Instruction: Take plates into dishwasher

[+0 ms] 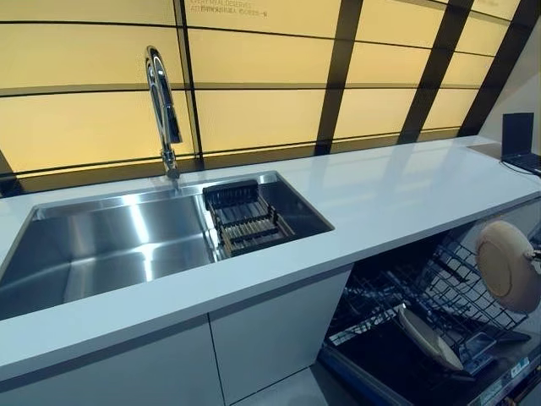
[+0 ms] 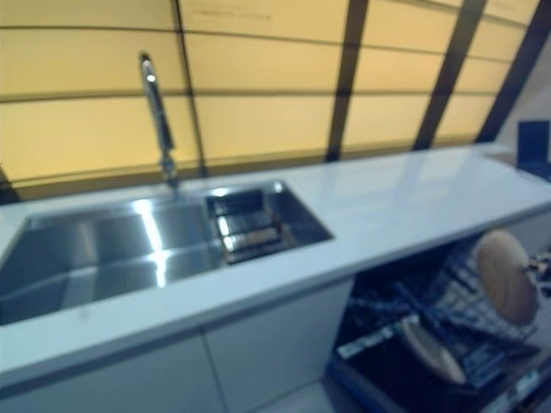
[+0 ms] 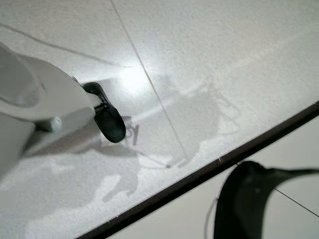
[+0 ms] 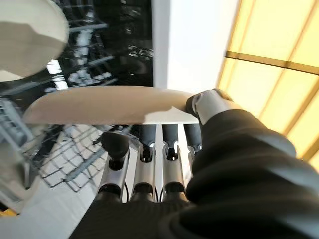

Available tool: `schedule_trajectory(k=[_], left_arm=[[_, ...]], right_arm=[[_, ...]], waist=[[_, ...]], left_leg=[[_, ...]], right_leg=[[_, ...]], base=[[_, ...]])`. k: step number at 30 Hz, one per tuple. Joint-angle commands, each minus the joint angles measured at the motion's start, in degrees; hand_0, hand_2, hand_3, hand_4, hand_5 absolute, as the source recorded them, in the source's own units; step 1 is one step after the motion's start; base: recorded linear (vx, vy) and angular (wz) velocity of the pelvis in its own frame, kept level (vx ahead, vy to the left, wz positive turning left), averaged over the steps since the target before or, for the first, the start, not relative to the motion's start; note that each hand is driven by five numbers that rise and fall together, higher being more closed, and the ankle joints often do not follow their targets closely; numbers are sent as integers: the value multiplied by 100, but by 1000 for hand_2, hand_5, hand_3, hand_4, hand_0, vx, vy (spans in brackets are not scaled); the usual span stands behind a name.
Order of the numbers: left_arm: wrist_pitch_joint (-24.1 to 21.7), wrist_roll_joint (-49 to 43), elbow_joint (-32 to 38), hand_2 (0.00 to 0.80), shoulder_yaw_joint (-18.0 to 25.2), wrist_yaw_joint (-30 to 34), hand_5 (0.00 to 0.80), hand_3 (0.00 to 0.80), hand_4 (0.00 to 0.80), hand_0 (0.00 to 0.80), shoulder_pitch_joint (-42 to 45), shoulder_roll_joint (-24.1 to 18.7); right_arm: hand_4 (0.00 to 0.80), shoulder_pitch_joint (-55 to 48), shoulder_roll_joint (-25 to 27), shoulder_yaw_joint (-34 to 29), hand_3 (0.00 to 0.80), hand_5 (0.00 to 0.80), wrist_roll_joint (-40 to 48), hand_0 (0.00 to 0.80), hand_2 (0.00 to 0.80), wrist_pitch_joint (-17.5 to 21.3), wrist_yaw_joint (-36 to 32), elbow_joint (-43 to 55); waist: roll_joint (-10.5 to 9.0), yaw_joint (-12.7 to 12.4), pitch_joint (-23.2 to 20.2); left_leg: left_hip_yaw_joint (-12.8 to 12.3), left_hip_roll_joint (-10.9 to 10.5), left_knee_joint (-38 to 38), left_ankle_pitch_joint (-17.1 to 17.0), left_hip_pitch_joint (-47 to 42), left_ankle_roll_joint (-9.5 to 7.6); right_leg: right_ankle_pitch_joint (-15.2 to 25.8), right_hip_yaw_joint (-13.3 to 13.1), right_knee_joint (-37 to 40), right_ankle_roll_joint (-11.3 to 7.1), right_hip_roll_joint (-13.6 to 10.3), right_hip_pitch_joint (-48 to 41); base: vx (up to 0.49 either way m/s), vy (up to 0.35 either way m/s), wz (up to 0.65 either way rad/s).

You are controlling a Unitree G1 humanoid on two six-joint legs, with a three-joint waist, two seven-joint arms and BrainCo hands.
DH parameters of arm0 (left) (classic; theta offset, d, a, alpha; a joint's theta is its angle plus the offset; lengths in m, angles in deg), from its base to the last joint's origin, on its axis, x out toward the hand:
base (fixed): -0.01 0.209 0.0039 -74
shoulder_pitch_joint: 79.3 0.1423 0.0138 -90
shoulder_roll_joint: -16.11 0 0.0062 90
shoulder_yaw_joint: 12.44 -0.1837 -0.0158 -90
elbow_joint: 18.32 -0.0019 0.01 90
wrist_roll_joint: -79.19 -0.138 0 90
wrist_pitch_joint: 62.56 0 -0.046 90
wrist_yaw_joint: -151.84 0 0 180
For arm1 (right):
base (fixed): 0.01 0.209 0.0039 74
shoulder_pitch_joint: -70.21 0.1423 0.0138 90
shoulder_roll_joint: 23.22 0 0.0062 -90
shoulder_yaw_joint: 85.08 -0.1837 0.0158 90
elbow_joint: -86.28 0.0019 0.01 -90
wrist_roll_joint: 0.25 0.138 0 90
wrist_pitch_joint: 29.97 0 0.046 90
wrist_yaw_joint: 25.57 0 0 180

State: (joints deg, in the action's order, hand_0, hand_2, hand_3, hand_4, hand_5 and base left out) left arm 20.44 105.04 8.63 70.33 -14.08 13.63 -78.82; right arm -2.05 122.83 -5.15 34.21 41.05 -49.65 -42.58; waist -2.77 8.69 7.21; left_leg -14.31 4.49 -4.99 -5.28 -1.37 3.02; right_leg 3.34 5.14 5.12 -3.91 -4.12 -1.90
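Observation:
A beige plate (image 1: 507, 264) hangs on edge above the open dishwasher's lower rack (image 1: 439, 292), at the right of the eye views. My right hand (image 4: 149, 169) is shut on the plate (image 4: 109, 104), with the fingers under its rim and the thumb (image 4: 209, 103) pressed on top. Another beige plate (image 1: 427, 337) stands tilted in the rack below it and also shows in the right wrist view (image 4: 25, 35). My left hand (image 3: 107, 119) hangs over the pale floor, only its thumb showing, straight and holding nothing.
A white counter (image 1: 397, 186) runs above the dishwasher. It holds a steel sink (image 1: 110, 245) with a tall faucet (image 1: 161, 101) and a dark drain basket (image 1: 249, 220). A dark device (image 1: 517, 139) sits at the counter's far right. White cabinet doors (image 1: 279, 330) stand left of the dishwasher.

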Motion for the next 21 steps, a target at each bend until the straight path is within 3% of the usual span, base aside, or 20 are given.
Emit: schedule_trajectory(k=[1,21], left_arm=[[-247,-158,-242,0,3,92,0,0,0,0,-318,-231],[-78,44,60,0,-1,160,0,0,0,0,-341,-276]], right_arm=[[800,324,152,-139,800,800,-254,800,800,363,-210,-22],[800,772,-190,674,800,800,-818,800,800,412,-569,126]], waist=[[-333,-211,73],[-111,-322,393]], left_leg=[[124,-8,-1,747,-470,-77],[236,-7,-1,663,-299,-4]], right_leg=[[23,132,-145,-393,-117,77],[44,298,-99,-373,-206,198]], base=[[-20,-31,0],[-24,-19,0]])
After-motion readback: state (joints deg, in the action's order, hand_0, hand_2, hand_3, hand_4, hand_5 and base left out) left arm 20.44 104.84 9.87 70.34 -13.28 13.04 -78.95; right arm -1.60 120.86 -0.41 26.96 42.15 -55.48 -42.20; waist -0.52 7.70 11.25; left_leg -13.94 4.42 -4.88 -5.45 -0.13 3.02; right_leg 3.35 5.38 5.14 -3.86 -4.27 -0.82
